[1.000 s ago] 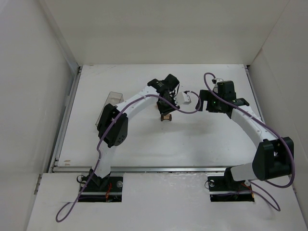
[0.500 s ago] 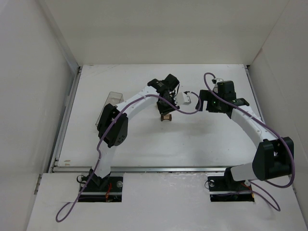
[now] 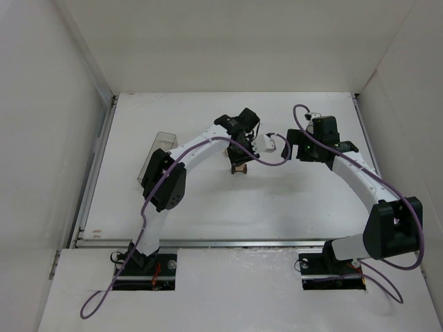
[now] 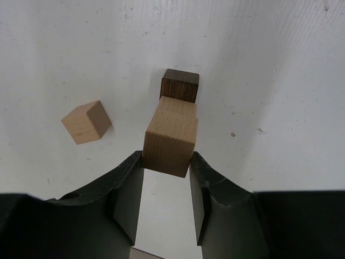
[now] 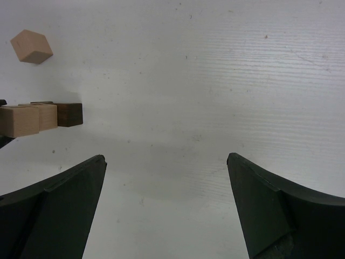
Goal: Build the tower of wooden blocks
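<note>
We see a small tower [image 3: 239, 167] partway built near the middle of the white surface [image 4: 280, 81]. A dark brown piece [image 4: 180, 86] forms its base. In the right wrist view, a first tan cube [image 5: 47, 116] appears to sit on that base. The left end effector [image 4: 166, 156] grips a second tan cube [image 4: 168, 143] by two opposite sides, directly over the stack. We cannot tell whether this cube already rests on the one below or hangs just above it. A loose tan cube [image 4: 86, 122] lies on the surface near the stack, not touching it. The right end effector [image 5: 166, 162] stands wide open and holds nothing, off to one side of the tower. We judge the build roughly midway: the held cube has yet to be released, and the loose cube has yet to be picked up and stacked.
</note>
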{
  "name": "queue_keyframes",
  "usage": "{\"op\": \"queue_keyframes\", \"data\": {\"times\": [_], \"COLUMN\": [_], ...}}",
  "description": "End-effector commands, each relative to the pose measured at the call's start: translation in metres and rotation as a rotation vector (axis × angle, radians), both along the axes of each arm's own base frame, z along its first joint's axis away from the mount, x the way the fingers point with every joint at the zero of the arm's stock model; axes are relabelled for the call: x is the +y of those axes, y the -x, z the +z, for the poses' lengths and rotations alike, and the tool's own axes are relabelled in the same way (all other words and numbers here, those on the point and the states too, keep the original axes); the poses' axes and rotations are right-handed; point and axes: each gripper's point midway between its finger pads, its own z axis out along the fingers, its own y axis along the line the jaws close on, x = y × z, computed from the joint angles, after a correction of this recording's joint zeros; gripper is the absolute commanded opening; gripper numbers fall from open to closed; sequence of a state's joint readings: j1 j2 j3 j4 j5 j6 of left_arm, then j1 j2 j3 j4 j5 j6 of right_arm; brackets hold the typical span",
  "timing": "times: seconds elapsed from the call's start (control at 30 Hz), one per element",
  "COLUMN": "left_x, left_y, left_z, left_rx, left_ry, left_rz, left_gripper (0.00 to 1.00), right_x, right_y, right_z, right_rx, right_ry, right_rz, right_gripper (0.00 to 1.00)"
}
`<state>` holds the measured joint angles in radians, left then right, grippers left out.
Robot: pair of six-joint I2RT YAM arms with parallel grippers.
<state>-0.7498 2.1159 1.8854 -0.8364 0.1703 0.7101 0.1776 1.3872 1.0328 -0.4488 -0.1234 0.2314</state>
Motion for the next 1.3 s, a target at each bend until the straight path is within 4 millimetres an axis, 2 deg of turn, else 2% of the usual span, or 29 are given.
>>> {"op": "queue_keyframes", "data": {"times": [0.0,0.37,0.5,0.77,0.93,1.1,1.27], "left_x": [-0.002,0.003,-0.001,-0.004,-0.002,0.000,0.002], "left_y": [0.004,-0.001,-0.005,0.001,0.003,0.000,-0.001], "left_z": [0.001,0.001,0.011,0.011,0.008,0.008,0.008], "left_rx": [0.004,-0.024,-0.042,-0.026,-0.020,-0.032,-0.038], "left_ry": [0.003,-0.026,-0.009,-0.008,-0.014,-0.028,-0.034], "left_rz": [-0.018,-0.013,-0.012,-0.026,-0.026,-0.019,-0.016], "left_gripper": [0.00,0.02,0.02,0.03,0.11,0.26,0.25], "right_x": [-0.003,-0.003,-0.003,-0.003,-0.003,-0.003,-0.003], "right_y": [-0.008,-0.008,-0.008,-0.008,-0.008,-0.008,-0.008], "right_z": [0.009,0.009,0.009,0.009,0.009,0.009,0.009], "right_rx": [-0.043,-0.043,-0.043,-0.043,-0.045,-0.045,-0.045], "right_ry": [0.008,0.008,0.008,0.008,0.014,0.014,0.014], "right_rz": [-0.005,-0.005,-0.005,-0.005,0.001,0.001,0.001], "right_gripper": [1.00,1.00,1.00,1.00,1.00,1.00,1.00]}}
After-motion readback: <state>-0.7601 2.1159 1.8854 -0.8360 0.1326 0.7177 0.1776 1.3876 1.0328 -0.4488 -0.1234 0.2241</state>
